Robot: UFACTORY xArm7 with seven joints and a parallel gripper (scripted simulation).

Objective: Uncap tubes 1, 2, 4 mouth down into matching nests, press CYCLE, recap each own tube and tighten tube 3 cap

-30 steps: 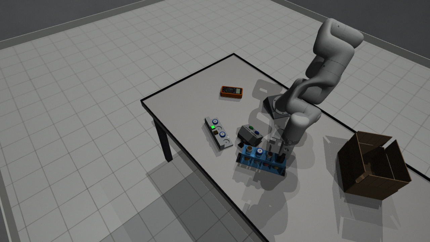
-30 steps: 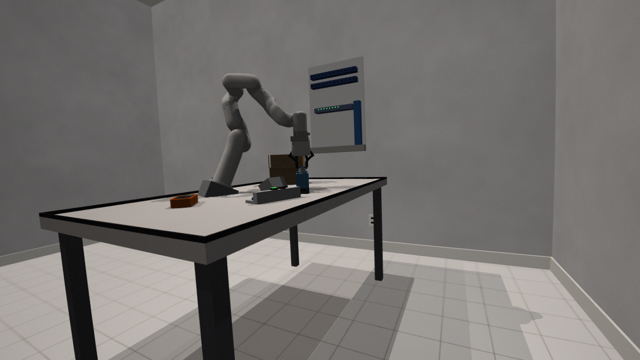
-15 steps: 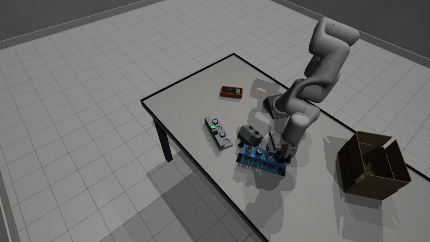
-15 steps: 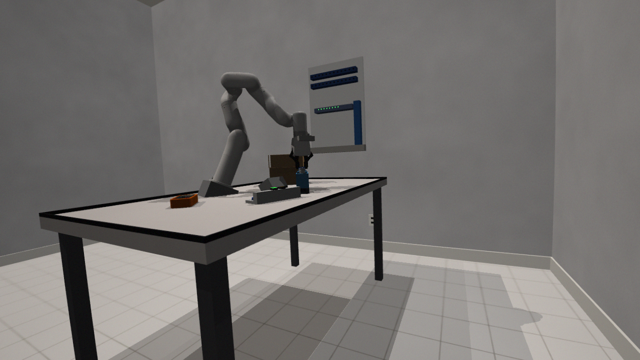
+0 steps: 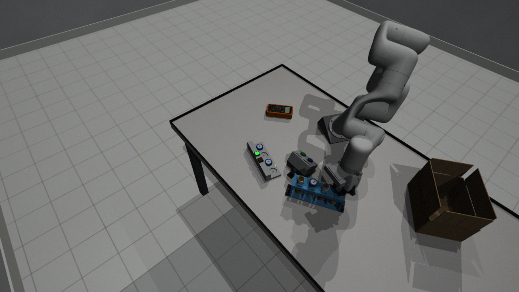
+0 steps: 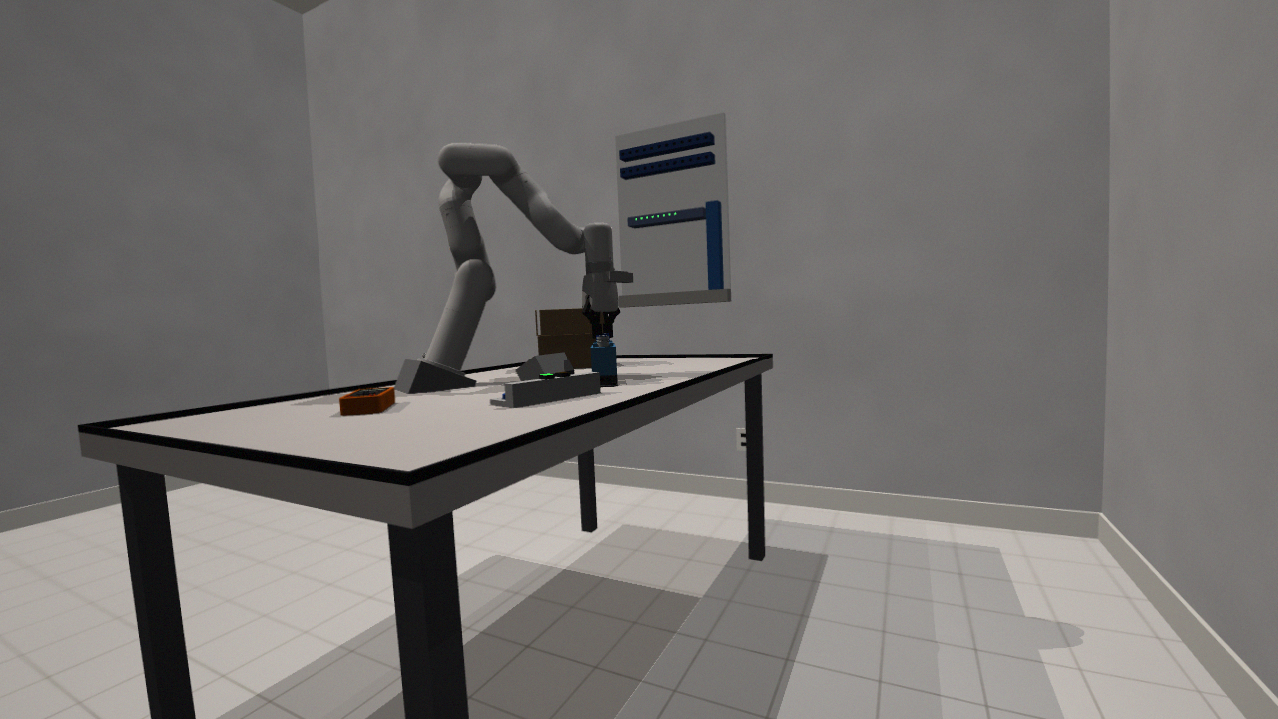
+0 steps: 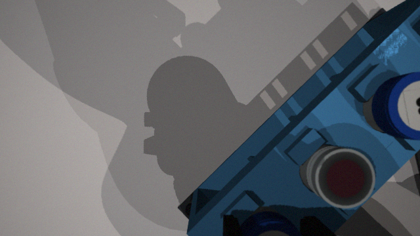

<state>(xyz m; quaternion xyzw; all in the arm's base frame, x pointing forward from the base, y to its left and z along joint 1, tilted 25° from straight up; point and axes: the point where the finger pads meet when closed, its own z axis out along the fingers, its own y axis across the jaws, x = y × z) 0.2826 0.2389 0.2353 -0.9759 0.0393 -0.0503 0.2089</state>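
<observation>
The blue decapping station (image 5: 314,194) stands near the table's front edge. My gripper (image 5: 341,190) points down over tube 1 at the rack's right end and is shut on tube 1's blue cap (image 7: 267,224), seen between the dark fingers at the bottom of the wrist view. Tube 2 (image 7: 344,177) beside it is open, with red inside. Tube 3 carries its blue cap (image 7: 400,106). Tube 4 (image 5: 300,178) at the left end is open. The cap tray (image 5: 263,160) holds two blue caps (image 5: 260,147) (image 5: 268,162), and its green lamp (image 5: 256,153) is lit.
The key housing (image 5: 302,161) with the green key (image 5: 303,153) and blue key (image 5: 309,159) sits just behind the rack. An orange multimeter (image 5: 279,110) lies farther back. An open cardboard box (image 5: 449,199) stands to the right. A wall panel (image 6: 672,210) hangs behind the table.
</observation>
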